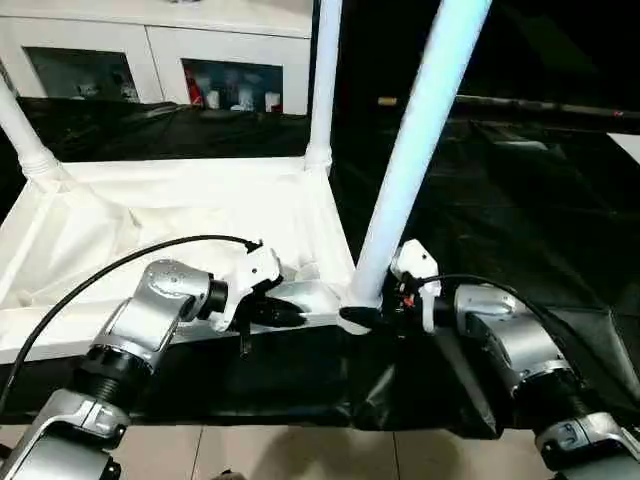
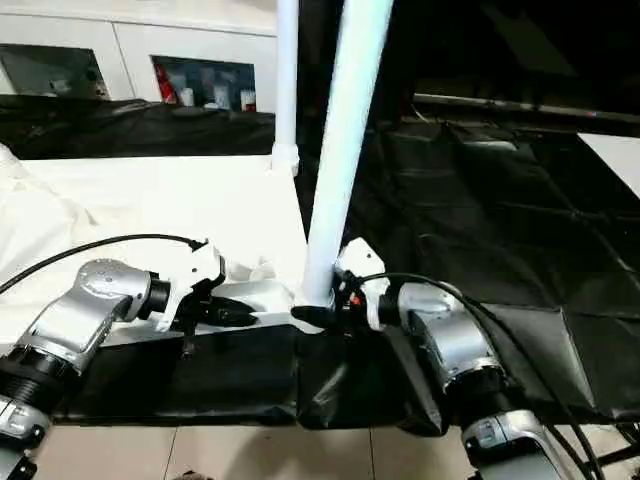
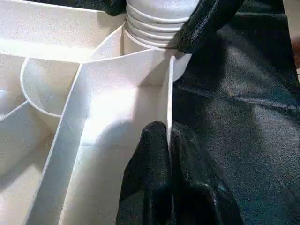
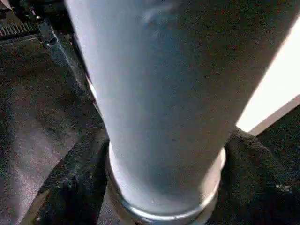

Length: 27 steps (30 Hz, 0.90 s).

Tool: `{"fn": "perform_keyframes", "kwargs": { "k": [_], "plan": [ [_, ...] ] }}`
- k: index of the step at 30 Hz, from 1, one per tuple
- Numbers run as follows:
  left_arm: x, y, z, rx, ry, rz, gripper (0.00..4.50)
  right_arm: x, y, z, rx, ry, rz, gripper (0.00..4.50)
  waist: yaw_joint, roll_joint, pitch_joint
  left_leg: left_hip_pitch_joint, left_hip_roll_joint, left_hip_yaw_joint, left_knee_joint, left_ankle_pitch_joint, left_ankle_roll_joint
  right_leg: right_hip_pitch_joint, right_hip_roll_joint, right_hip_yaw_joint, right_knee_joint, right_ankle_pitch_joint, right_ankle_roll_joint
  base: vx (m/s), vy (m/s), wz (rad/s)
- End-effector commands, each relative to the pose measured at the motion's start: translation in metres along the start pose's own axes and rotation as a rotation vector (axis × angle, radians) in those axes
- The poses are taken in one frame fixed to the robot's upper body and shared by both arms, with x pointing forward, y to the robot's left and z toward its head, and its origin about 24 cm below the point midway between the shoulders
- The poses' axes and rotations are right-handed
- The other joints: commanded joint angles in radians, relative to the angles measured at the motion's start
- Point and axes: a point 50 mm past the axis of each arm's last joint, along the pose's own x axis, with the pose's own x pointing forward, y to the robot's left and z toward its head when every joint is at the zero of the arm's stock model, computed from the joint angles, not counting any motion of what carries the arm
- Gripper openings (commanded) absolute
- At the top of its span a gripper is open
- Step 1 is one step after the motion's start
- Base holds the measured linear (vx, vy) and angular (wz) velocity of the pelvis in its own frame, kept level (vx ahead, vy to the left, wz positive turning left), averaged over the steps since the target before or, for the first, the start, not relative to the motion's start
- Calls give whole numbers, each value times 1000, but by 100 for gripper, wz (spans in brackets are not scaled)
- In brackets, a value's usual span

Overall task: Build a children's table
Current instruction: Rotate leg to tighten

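Children's table top lies upside down on the black-draped table. Near-corner leg stands in its socket; my right pincer grips its base, left pincer pinches the rim. Leg-seating step, I reckon. Next: twist or press it home, keep it plumb.

Upturned children's table on black-draped large table.

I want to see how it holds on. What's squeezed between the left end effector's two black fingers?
The thin white side wall of the upturned table top lies between the left end effector's fingers, in the left wrist view.
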Motion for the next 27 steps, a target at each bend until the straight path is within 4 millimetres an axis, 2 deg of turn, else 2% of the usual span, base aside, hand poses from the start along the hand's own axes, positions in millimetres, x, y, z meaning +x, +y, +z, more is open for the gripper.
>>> {"fn": "perform_keyframes", "kwargs": {
  "k": [1, 5, 8, 10, 12, 15, 17, 18, 20, 22, 24, 27],
  "plan": [
    [6, -5, 2, -13, -28, -44, 0, -1, -1, 3, -18, 11, -9, 301, -3, -1, -58, 13, 17, 5, -59, -236, 23, 43, -44, 31, -69, -179, -207, 0, 0, 0],
    [5, -5, 2, -14, -25, -45, 0, -1, 0, 3, -15, 12, -5, 280, -2, -2, -59, 13, 16, 5, -58, -233, 21, 44, -44, 31, -68, -177, -207, 0, 0, 0],
    [6, -2, 2, -14, -22, -7, 0, 1, -4, -1, 1, 7, -82, 276, -2, -1, -59, 13, 16, 5, -58, -229, 19, 44, -44, 31, -67, -173, -207, 0, 0, 0],
    [9, 4, 1, -22, -17, 63, 0, 3, -11, -7, 33, 13, -214, 276, -5, -2, -57, 11, 14, 5, -60, -235, 7, 43, -45, 31, -69, -190, -203, 0, 0, 0],
    [14, 11, 2, -32, -19, 146, 0, 5, -17, -16, 83, 27, -356, 276, -10, -2, -56, 15, 14, 4, -62, -266, -12, 40, -45, 32, -75, -247, -190, 0, 0, 0],
    [18, 15, 3, -46, -18, 195, 0, 7, -20, -21, 124, 25, -437, 275, -14, -4, -55, 14, 14, 2, -62, -281, -17, 40, -45, 32, -78, -273, -175, 0, 0, 0],
    [27, 24, 7, -78, -25, 313, 0, 10, -24, -31, 232, 20, -630, 275, -17, -1, -54, 15, 12, 2, -64, -296, -25, 35, -46, 34, -82, -299, -167, 0, 0, 0],
    [32, 27, 10, -93, -29, 357, 0, 12, -24, -35, 272, 25, -694, 275, -19, -3, -56, 17, 12, 1, -64, -296, -32, 35, -45, 33, -82, -305, -163, 0, 0, 0],
    [42, 30, 16, -111, -43, 416, 0, 20, -24, -37, 306, 38, -777, 275, -17, 3, -56, 21, 11, 1, -63, -305, -35, 33, -45, 33, -84, -308, -160, 0, 0, 0],
    [48, 30, 20, -112, -50, 429, 0, 25, -24, -36, 321, 34, -804, 275, -19, -2, -57, 15, 9, 1, -63, -303, -28, 36, -44, 32, -83, -296, -155, 0, 0, 0],
    [53, 29, 23, -104, -55, 428, 0, 29, -24, -35, 323, 32, -818, 275, -16, -1, -60, 11, 9, 1, -61, -284, -11, 40, -46, 31, -82, -268, -151, 0, 0, 0],
    [59, 25, 27, -80, -63, 394, 0, 38, -22, -26, 308, -4, -779, 275, -17, 0, -61, 10, 8, 2, -60, -280, -6, 41, -46, 30, -81, -257, -154, 0, 0, 0]
  ]
}}
